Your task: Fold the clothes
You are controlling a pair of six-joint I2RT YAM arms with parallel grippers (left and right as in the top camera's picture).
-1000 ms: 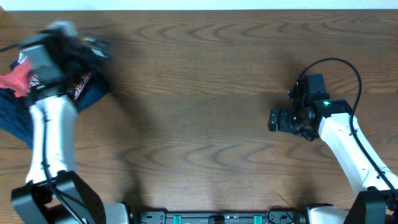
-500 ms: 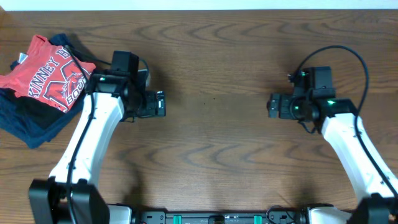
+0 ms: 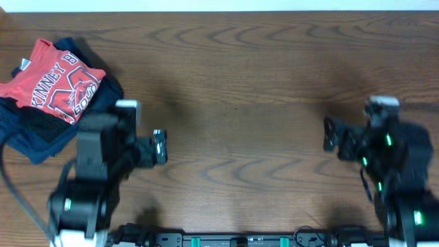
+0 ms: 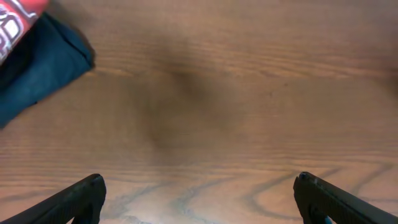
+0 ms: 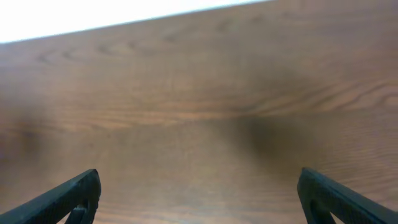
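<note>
Your table (image 3: 247, 89) reads as smooth wood grain with a faint sheen. At ten o'clock, the coral-red T-shirt (image 3: 58, 86) and navy-blue garment (image 3: 41, 140) are both soft, matt cloth.

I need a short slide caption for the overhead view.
Red T-shirt lies on a navy garment; left hand and right hand open, empty.
</note>
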